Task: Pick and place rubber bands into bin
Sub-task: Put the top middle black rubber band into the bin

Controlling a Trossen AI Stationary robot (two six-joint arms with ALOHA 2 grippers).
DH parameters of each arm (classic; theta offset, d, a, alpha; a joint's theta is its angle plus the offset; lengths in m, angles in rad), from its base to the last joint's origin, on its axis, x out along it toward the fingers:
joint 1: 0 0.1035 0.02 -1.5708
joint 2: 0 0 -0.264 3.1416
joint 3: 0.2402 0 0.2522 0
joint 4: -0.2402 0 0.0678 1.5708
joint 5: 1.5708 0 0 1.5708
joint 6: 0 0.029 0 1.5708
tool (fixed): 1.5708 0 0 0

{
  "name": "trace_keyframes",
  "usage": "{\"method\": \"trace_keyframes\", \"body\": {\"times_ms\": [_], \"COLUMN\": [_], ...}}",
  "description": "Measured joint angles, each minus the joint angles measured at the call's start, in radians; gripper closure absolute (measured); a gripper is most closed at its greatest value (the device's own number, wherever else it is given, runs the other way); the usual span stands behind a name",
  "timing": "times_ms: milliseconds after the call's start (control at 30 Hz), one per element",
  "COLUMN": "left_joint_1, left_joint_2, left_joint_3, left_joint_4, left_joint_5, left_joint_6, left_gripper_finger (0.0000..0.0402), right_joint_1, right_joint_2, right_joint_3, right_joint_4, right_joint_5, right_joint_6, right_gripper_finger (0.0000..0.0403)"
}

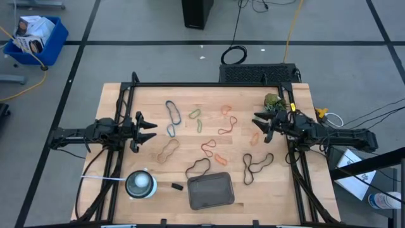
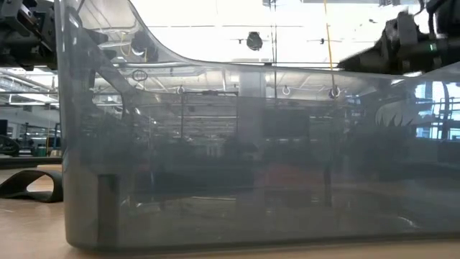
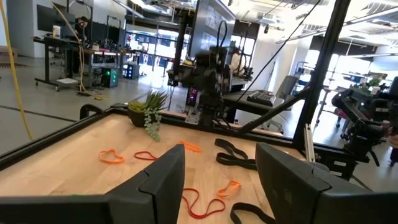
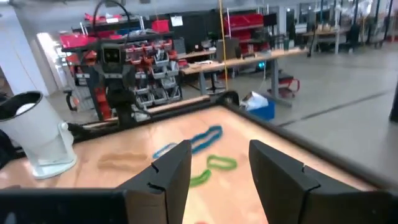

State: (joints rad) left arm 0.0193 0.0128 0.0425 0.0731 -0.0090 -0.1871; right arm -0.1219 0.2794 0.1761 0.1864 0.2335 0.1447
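Wooden bench [image 1: 126, 107] in a workshop hall, seen from above, with both arms at mid-height of its two side edges and pointing inward toward each other. The rubber bands [image 1: 209, 149] lie scattered flat across the middle of the bench, between the two arms; none is in the bin [image 1: 211, 191], which sits at the near edge, below the scatter and roughly midway between the arms, apparently empty, though the low view through its wall is too murky to confirm.

Left end effector [image 1: 147, 128]: fingers spread, holding nothing. Nearest to it are the blue band [image 1: 173, 113], long axis running roughly away from the bench's near edge, and the tan band [image 1: 167, 152], lying obliquely, slightly nearer the bin.

Right end effector [image 1: 260, 123]: fingers likewise spread and empty. Nearest to it are the orange band just below its tips and the red band inward of them; the black band [image 1: 255, 166], a bent loop, lies farther off toward the near edge.

Judgement: each arm has bands within a short inward reach. The black band on the right arm's side also lies close to the bin, so a right-arm pick gives the shorter carry; its long axis lies across that arm's line of approach, favouring a pinch across the strand.
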Motion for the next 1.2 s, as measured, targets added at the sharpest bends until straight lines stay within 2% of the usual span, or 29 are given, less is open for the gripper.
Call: {"method": "trace_keyframes", "body": {"times_ms": [200,367,533,667,833,1033,1200], "left_joint_1": [0.0,0.0,0.0,0.0,0.0,0.0,0.0], "left_joint_2": [0.0,0.0,0.0,0.0,0.0,0.0,0.0], "left_joint_3": [0.0,0.0,0.0,0.0,0.0,0.0,0.0], "left_joint_4": [0.0,0.0,-0.001,-0.002,-0.003,-0.003,-0.003], "left_joint_5": [0.0,0.0,-0.001,-0.019,-0.052,-0.053,-0.053], "left_joint_6": [0.0,0.0,0.0,0.0,0.001,0.009,0.009], "left_gripper_finger": [0.0199,0.0199,0.0199,0.0199,0.0199,0.0199,0.0199], "right_joint_1": [0.033,0.119,0.224,0.311,0.383,0.397,0.386], "right_joint_2": [0.276,0.524,0.732,0.853,0.971,1.072,1.107], "right_joint_3": [0.256,0.518,0.683,0.694,0.672,0.635,0.595], "right_joint_4": [-0.151,-0.469,-0.772,-0.888,-0.901,-0.884,-0.794], "right_joint_5": [-0.025,-0.026,-0.026,-0.05,-0.052,-0.054,-0.087], "right_joint_6": [-0.161,-0.216,-0.15,-0.066,-0.001,0.062,0.099], "right_gripper_finger": [0.0248,0.0248,0.0248,0.0248,0.0248,0.0248,0.0248]}}
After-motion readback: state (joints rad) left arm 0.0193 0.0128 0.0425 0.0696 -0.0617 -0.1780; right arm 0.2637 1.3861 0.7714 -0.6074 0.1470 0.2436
